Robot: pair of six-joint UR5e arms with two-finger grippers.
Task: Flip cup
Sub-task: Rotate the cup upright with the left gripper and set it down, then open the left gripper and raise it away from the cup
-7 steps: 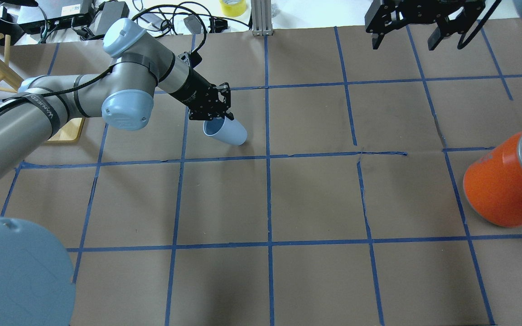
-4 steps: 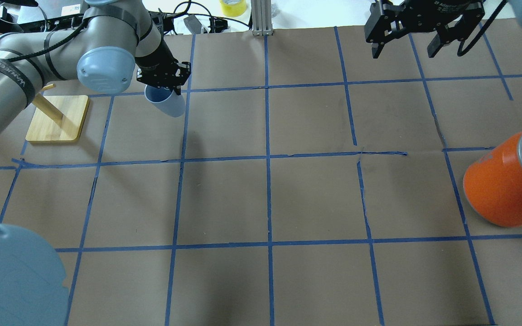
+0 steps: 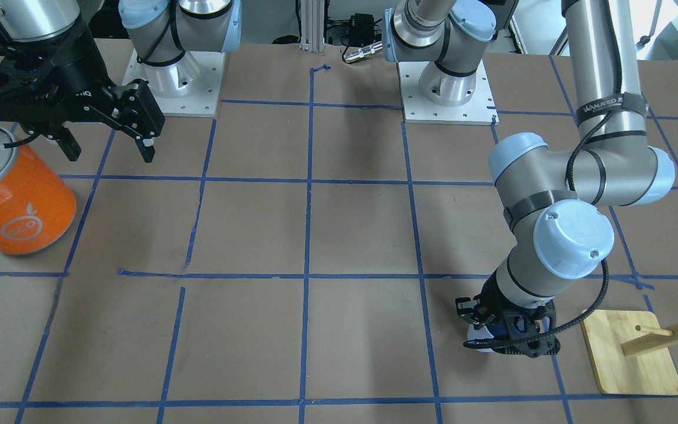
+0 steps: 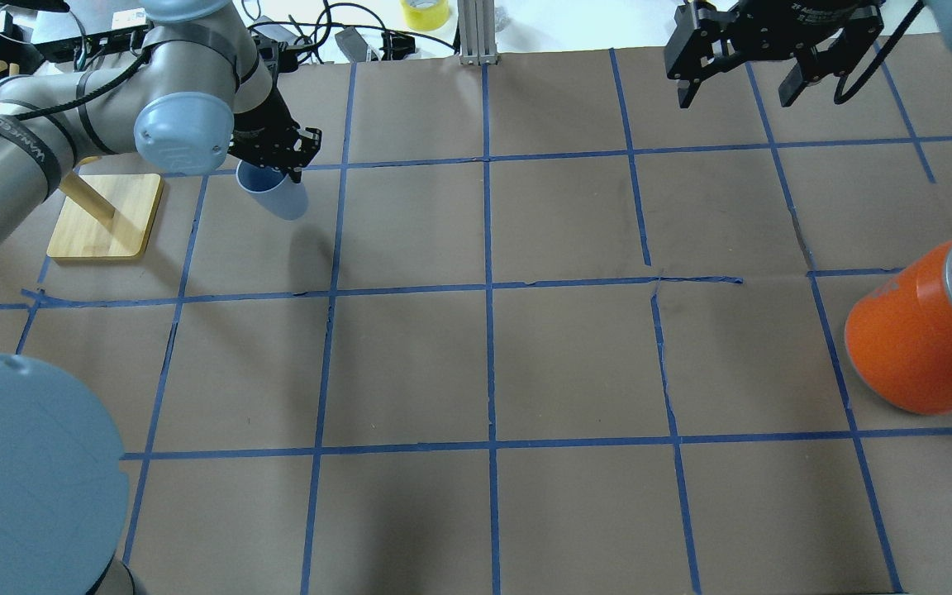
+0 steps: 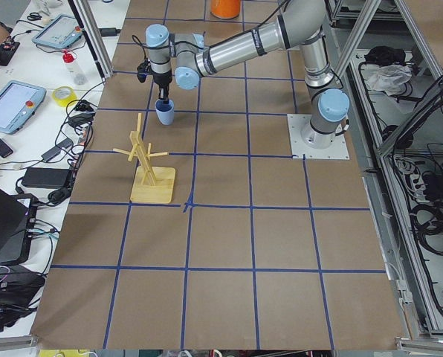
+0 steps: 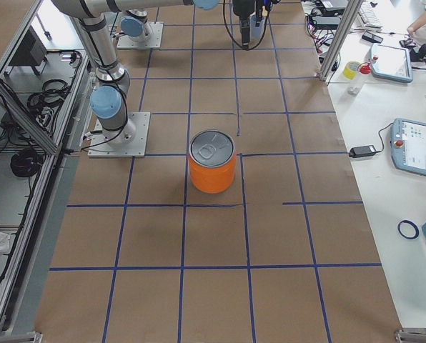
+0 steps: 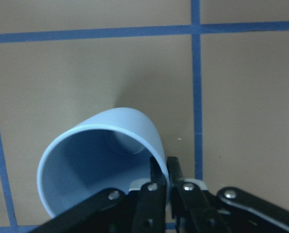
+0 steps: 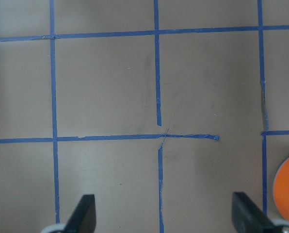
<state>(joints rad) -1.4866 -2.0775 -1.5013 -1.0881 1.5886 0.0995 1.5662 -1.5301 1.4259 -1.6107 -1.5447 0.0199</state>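
The left end effector (image 4: 279, 165) is clamped on the rim of the cup (image 4: 276, 198), one of its fingers (image 7: 155, 191) inside the wall and the other outside. The cup is held at about ten o'clock above the bench (image 4: 476, 364), mouth up and tilted, with the wooden stand (image 4: 104, 216) just at its nine o'clock. Its shadow falls apart from it, so it probably hangs clear of the bench.

The cup looks light and thin-walled, stiff enough at the rim, with smooth matte plastic that may slip in a one-sided pinch. The rim is the sound hold. The right end effector (image 4: 739, 78) hovers with its fingers apart at one o'clock, and the orange can (image 4: 906, 347) is at three o'clock, well apart.
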